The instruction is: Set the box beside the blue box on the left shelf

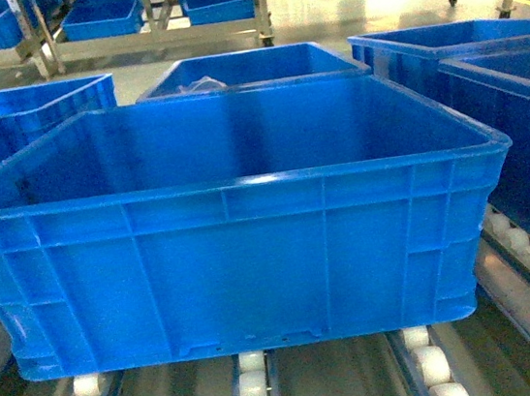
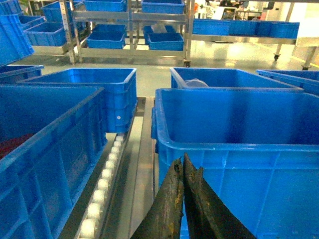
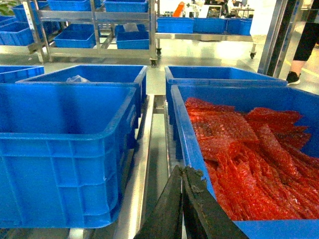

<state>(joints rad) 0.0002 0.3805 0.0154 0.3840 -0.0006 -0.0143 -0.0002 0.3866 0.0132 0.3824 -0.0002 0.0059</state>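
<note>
The box (image 1: 243,250), a large open-top blue crate with ribbed walls, sits empty on the white rollers of the left shelf (image 1: 254,390) and fills the head view. No gripper shows in that view. In the left wrist view my left gripper (image 2: 182,158) is shut and empty, its tips in front of the box's (image 2: 239,164) near left corner. Left of it, across a roller lane (image 2: 102,184), stands another blue box (image 2: 45,159). In the right wrist view my right gripper (image 3: 182,169) is shut and empty, in the gap to the right of the box (image 3: 60,149).
A blue crate full of red mesh bags (image 3: 239,149) stands right of the box. More blue crates (image 1: 248,68) sit behind it on the shelf. Metal racks with crates (image 2: 129,30) stand across the aisle. A person's leg (image 3: 301,45) is at the far right.
</note>
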